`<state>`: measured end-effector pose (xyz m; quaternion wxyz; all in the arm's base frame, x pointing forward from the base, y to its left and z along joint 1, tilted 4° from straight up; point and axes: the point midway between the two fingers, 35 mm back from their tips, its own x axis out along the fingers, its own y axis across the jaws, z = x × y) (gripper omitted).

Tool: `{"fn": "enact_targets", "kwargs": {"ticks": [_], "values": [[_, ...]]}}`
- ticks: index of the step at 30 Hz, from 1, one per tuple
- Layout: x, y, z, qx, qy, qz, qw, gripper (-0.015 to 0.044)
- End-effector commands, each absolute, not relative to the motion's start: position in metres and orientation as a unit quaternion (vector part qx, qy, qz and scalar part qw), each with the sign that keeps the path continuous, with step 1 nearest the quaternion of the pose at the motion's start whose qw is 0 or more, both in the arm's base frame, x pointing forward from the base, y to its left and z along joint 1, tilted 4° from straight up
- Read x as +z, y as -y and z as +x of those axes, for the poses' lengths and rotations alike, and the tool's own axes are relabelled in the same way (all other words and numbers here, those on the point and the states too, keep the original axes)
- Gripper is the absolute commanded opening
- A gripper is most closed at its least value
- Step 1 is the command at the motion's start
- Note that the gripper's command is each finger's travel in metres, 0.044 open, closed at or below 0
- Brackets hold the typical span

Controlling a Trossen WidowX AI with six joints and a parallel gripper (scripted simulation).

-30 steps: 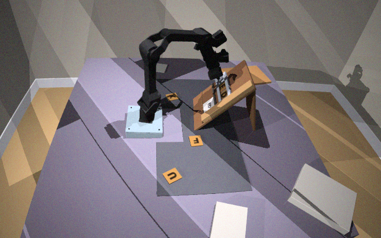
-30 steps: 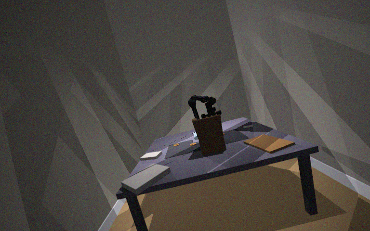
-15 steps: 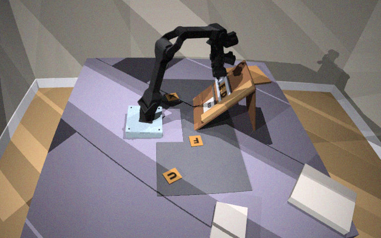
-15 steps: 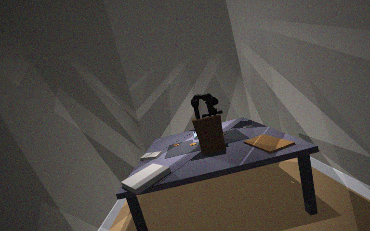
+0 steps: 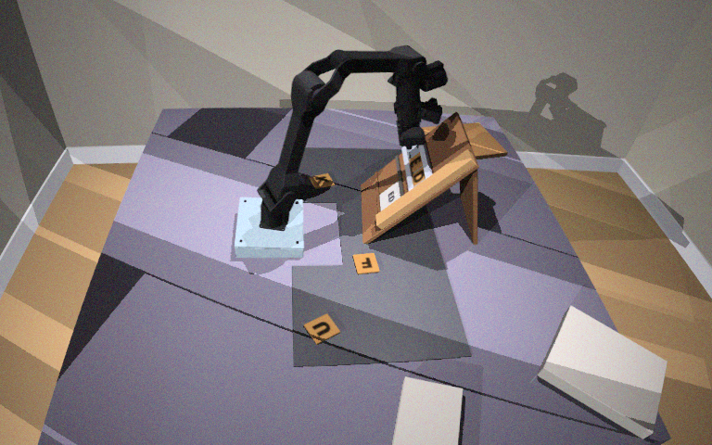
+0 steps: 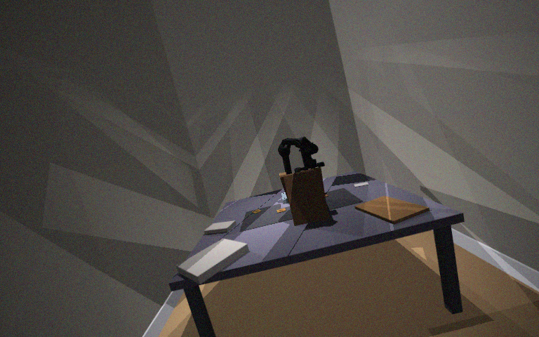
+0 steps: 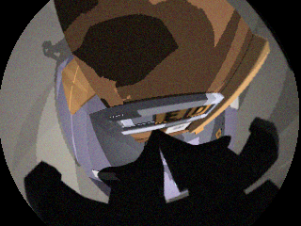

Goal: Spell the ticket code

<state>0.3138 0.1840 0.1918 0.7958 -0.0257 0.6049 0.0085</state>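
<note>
The tilted wooden board (image 5: 446,137) (image 6: 307,199) (image 7: 202,28) carries a pale letter rail (image 5: 425,162) (image 7: 213,97). An E tile (image 5: 415,160) (image 7: 175,116) and a D tile (image 5: 417,175) (image 7: 202,112) sit side by side in it, D nearest the wooden ledge. The ticket (image 5: 389,197) (image 7: 179,127) below shows ED. My gripper (image 5: 413,145) (image 7: 155,132) is shut and empty, close to the rail near the E tile; contact is unclear. A K tile (image 5: 322,180), an F tile (image 5: 365,262) (image 6: 281,210) and a U tile (image 5: 321,328) (image 6: 256,211) lie loose.
A flat wooden slab (image 5: 488,140) (image 6: 391,208) (image 7: 77,87) lies behind the board. A large white block (image 5: 608,356) (image 6: 214,258) and a smaller white block (image 5: 430,414) (image 6: 220,227) lie near the counter's edges. A thin white piece (image 6: 361,184) lies at the far side.
</note>
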Motion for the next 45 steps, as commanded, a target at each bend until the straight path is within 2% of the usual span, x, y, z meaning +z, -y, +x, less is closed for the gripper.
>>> {"fn": "enact_targets", "kwargs": {"ticks": [1,45], "values": [[0.189,-0.185,0.315,0.011,-0.607,-0.027,0.794,0.0],[0.177,-0.187,0.333,0.011,-0.606,-0.027,0.795,0.0]]}}
